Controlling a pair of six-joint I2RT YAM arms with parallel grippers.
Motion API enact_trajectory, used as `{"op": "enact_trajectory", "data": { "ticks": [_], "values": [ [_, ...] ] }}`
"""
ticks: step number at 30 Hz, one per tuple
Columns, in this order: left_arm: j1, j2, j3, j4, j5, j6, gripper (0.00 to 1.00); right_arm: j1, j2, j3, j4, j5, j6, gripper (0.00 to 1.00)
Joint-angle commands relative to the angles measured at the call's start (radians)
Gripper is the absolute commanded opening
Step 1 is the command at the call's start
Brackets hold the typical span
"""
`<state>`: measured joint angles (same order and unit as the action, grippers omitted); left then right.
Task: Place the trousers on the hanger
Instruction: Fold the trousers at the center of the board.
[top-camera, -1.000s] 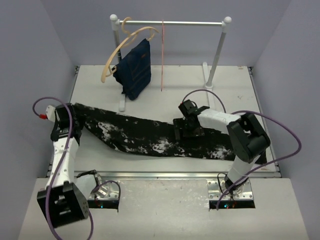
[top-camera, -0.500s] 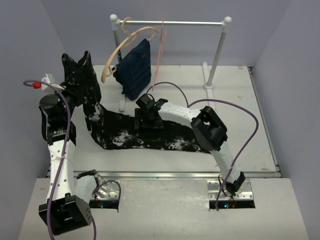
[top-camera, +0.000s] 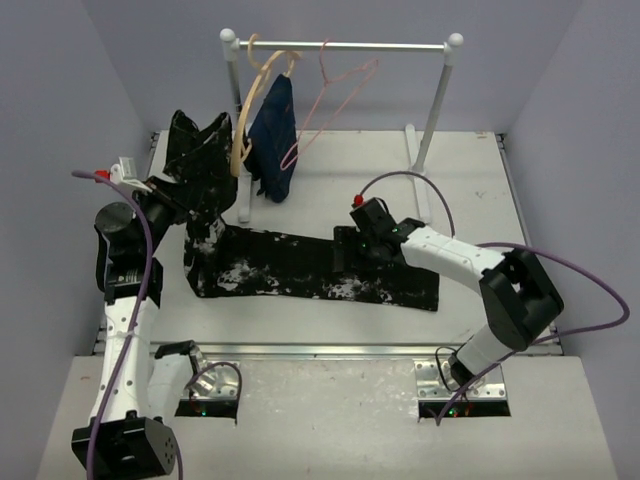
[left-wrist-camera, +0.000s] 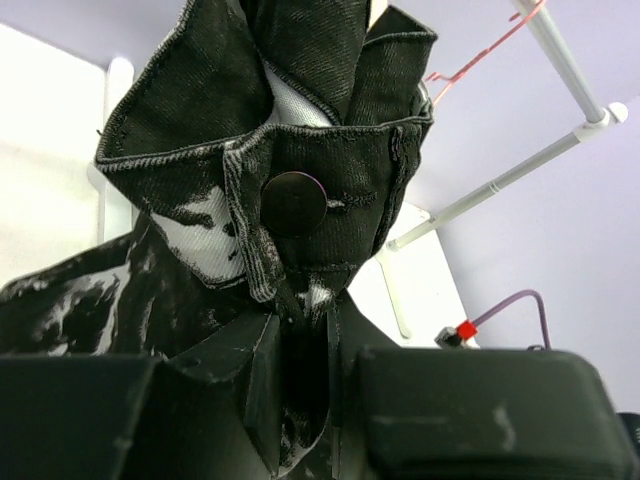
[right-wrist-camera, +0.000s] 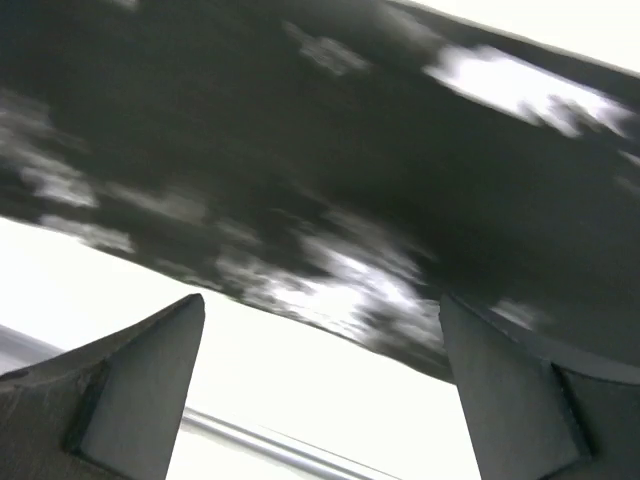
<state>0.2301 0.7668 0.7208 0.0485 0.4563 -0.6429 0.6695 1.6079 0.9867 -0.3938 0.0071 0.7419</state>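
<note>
Left wrist view is showing the left gripper (left-wrist-camera: 305, 400) clamping its fingers (left-wrist-camera: 215, 395) nearly shut on the waistband of the trousers (left-wrist-camera: 290, 150), just below the dark round button (left-wrist-camera: 293, 203). The black, white-splotched fabric is standing up above the jaws, with the waistband flaring open at the top. From the top external view, the left gripper (top-camera: 170, 195) is holding that waist end lifted off the table (top-camera: 480, 180) at the left. The rest of the trousers (top-camera: 310, 270) is trailing down and lying stretched rightward across the table surface.

On the right wrist view, the right gripper (right-wrist-camera: 320, 385) is spreading its fingers (right-wrist-camera: 140, 390) wide apart and gripping nothing. The speckled trouser leg is filling the frame beyond them, blurred. From above, the right gripper (top-camera: 350, 245) is sitting over the middle of the flat leg; whether it is touching the cloth cannot be told.

Behind them, the pink wire hanger (top-camera: 330, 105) is hanging tilted from the rail (top-camera: 380, 46), apart from the trousers. A tan wooden hanger (top-camera: 245, 110) is carrying a navy garment (top-camera: 275, 135) just to its left.
</note>
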Motion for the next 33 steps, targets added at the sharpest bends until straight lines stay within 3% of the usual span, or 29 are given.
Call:
{"op": "enact_trajectory", "data": {
  "ticks": [1,5,11,15,19,21,24,26,29,33],
  "values": [
    [-0.022,-0.064,0.052,-0.038,-0.04,-0.057,0.0,-0.006,-0.016,-0.13,-0.017,0.107,-0.177,0.99],
    [-0.04,-0.094,0.06,-0.134,-0.056,-0.15,0.0,-0.007,0.137,-0.066,0.015,0.08,-0.173,0.99],
    [-0.057,-0.186,0.108,-0.377,-0.199,-0.185,0.0,0.024,0.306,0.069,0.068,-0.062,-0.123,0.97],
    [-0.058,-0.254,0.101,-0.411,-0.216,-0.185,0.0,0.05,0.386,0.166,0.053,-0.105,-0.092,0.96],
    [-0.056,-0.292,0.155,-0.496,-0.31,-0.15,0.0,0.061,0.372,0.183,0.051,-0.125,-0.067,0.97],
    [-0.046,-0.3,0.258,-0.544,-0.379,-0.108,0.0,0.065,0.369,0.205,0.063,-0.18,-0.042,0.97],
    [-0.026,-0.287,0.344,-0.504,-0.357,-0.026,0.0,0.091,0.39,0.263,0.048,-0.196,-0.015,0.97],
    [-0.013,-0.263,0.359,-0.36,-0.188,-0.009,0.0,0.121,0.43,0.327,0.003,-0.154,0.01,0.97],
    [-0.004,-0.261,0.286,-0.18,-0.044,-0.026,0.0,0.145,0.448,0.348,-0.004,-0.121,0.093,0.98],
    [-0.003,-0.293,0.172,-0.094,-0.007,-0.025,0.0,0.148,0.42,0.308,0.067,-0.173,0.145,0.98]
  ]
}}
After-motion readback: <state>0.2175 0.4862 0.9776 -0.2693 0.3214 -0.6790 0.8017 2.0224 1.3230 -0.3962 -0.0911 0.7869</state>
